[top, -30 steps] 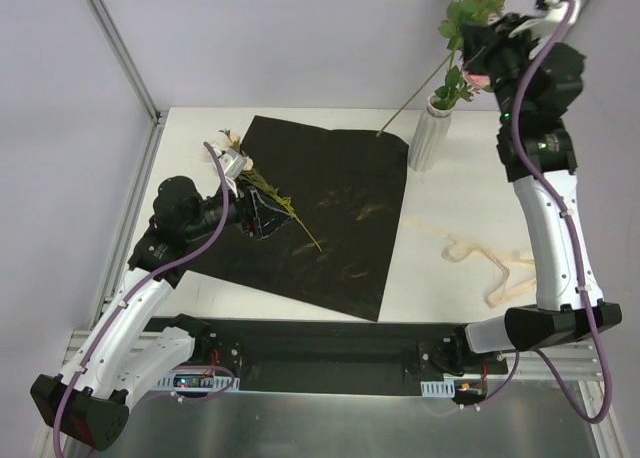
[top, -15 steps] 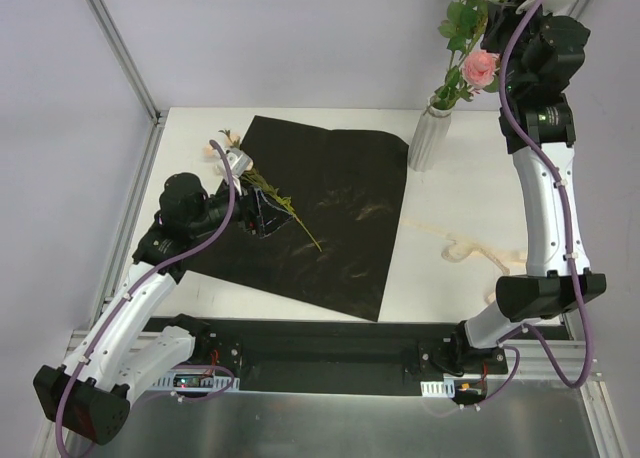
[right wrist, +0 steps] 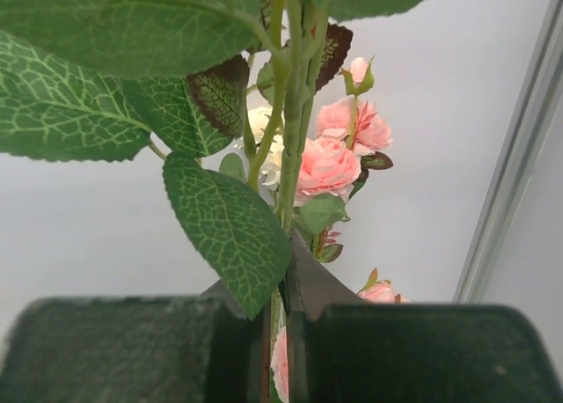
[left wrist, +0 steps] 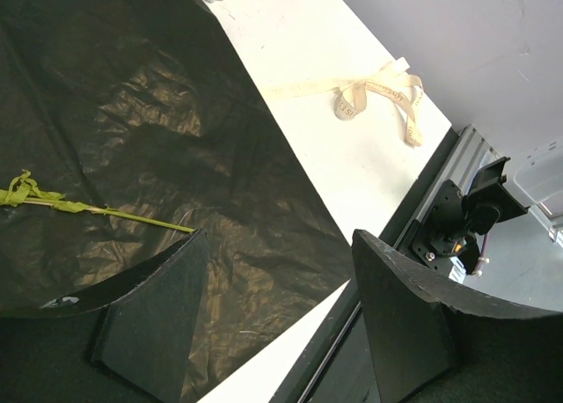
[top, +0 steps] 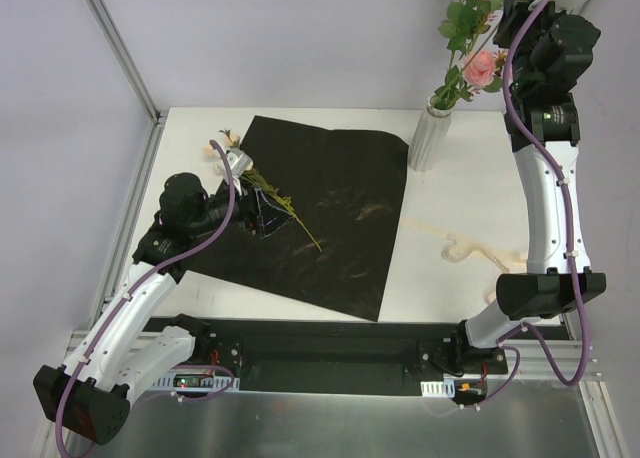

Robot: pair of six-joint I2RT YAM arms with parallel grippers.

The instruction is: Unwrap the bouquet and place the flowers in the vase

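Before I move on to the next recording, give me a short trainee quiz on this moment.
1. True or false: the right gripper is shut on a rose stem.
2. The cream ribbon lies: A, draped over an arm; B, on the bare table right of the black wrapping sheet; C, knotted round the roses.
3. What lies on the sheet beside the open left gripper?
Key: 1 true; 2 B; 3 a loose flower stem.
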